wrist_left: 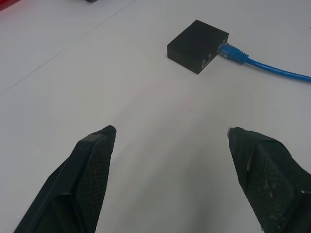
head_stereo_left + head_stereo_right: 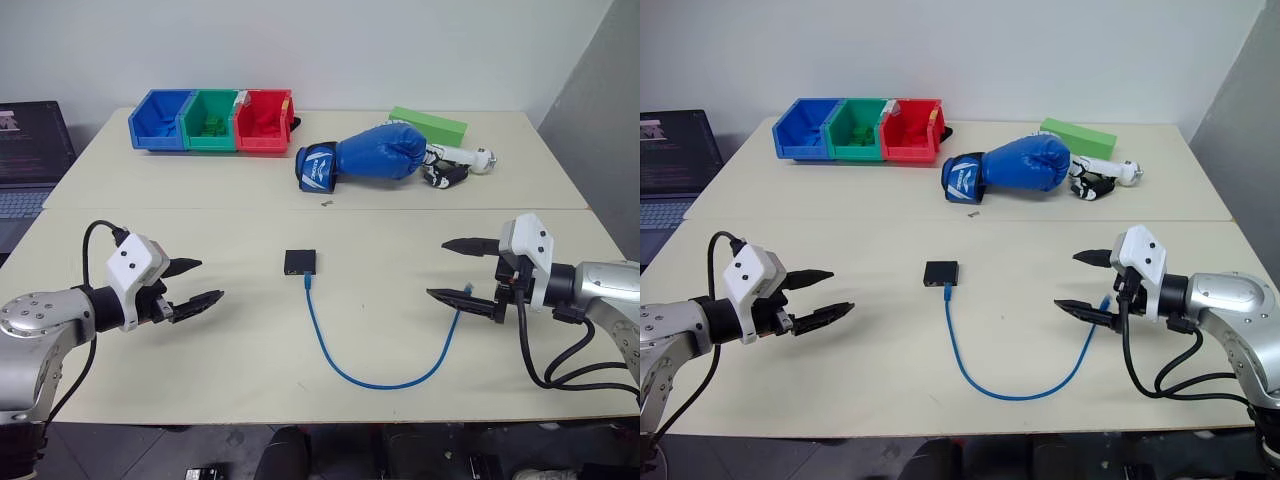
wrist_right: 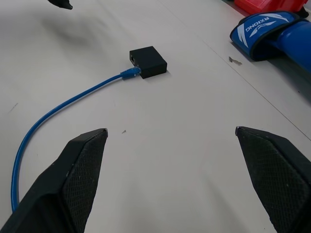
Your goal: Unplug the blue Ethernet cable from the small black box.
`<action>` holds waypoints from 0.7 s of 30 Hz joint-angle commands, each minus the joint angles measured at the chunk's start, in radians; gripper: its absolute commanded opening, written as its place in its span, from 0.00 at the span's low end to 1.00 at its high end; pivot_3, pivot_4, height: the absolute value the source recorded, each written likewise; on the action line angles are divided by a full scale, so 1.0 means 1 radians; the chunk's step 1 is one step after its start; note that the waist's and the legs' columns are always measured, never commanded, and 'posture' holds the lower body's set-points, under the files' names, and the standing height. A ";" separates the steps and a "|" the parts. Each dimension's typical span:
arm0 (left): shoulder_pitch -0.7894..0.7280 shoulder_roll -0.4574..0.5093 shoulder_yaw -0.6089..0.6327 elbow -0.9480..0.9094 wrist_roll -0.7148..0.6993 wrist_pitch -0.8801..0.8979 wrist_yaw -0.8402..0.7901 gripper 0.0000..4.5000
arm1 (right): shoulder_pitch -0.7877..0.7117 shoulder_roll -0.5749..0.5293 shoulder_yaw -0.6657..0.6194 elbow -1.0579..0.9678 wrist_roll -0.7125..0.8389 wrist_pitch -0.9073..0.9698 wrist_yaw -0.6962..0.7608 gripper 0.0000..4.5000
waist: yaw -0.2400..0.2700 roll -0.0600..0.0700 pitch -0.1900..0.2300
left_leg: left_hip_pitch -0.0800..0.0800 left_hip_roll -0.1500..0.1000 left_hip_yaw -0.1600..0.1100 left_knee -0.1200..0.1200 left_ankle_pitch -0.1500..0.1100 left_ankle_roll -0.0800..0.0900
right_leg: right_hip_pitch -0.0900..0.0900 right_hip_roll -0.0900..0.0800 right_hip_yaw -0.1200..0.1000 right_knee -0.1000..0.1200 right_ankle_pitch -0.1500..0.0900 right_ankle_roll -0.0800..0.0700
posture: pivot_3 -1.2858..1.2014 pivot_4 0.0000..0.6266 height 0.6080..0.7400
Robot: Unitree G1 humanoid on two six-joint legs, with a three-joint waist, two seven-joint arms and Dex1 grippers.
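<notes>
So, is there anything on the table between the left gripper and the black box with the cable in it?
Nothing visible. Bare table lies between the open left gripper and the box. The cable leaves the box on its near side and curves off toward the right gripper, away from that path.
</notes>
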 commanded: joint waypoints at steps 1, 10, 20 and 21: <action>-0.012 -0.003 0.036 -0.036 -0.031 -0.030 -0.020 0.87 | -0.001 -0.009 -0.030 -0.019 -0.001 -0.019 0.006 1.00 | 0.000 0.000 0.000 | 0.000 0.000 0.000 0.000 0.000 0.000 | 0.000 0.000 0.000 0.000 0.000 0.000 | 0.52 0.24 1.00; 0.034 -0.006 0.037 -0.095 -0.034 -0.041 -0.028 0.87 | 0.035 0.029 0.014 -0.065 0.015 0.019 -0.029 1.00 | 0.000 0.000 0.000 | 0.000 0.000 0.000 0.000 0.000 0.000 | 0.000 0.000 0.000 0.000 0.000 0.000 | 0.52 0.24 1.00; 0.036 0.008 -0.009 -0.112 -0.051 -0.031 -0.091 0.87 | 0.008 0.426 0.379 0.016 -0.237 0.045 -0.398 1.00 | -0.002 0.000 0.000 | 0.000 0.000 0.000 0.000 0.000 0.000 | -0.001 0.001 0.001 0.001 0.000 0.000 | 0.52 0.24 1.00; 0.030 0.020 -0.013 -0.097 -0.050 -0.038 -0.117 0.87 | -0.014 0.469 0.413 0.055 -0.264 0.037 -0.417 1.00 | -0.002 0.000 0.000 | 0.000 0.000 0.000 -0.001 0.000 0.000 | -0.001 0.001 0.001 0.001 0.000 0.000 | 0.52 0.24 1.00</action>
